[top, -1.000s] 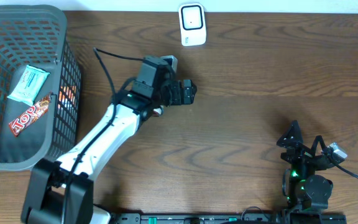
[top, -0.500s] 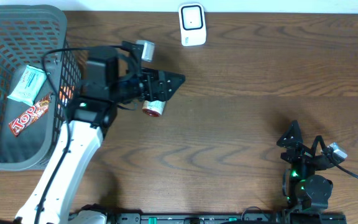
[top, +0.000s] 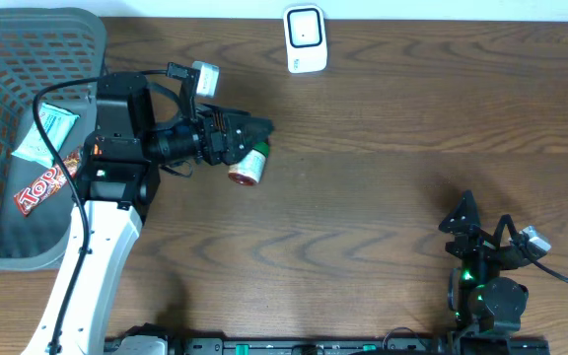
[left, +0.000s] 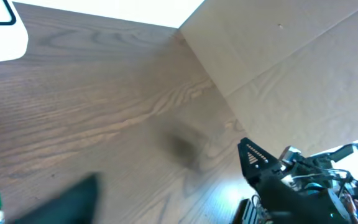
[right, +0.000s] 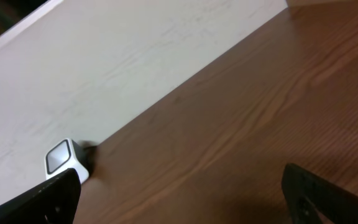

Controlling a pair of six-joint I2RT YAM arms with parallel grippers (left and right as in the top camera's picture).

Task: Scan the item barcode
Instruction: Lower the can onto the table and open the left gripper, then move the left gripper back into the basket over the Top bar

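Release step, it seems: left fingers [top: 250, 129] spread open over small bottle [top: 248, 170], apart from scanner [top: 305, 39]; bottle lies on the table. Right fingers [right: 55, 194] open.

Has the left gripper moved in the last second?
Yes: the left gripper has shifted left, away from the white scanner, toward the basket.

A dark brown wood-grain bench [top: 412, 118] lies under even, soft light. Ahead of the right end effector [right: 182, 199] it meets a plain white wall [right: 135, 56]. Beyond the left end effector [top: 254, 133], a pale beige panel [left: 291, 74] borders it.
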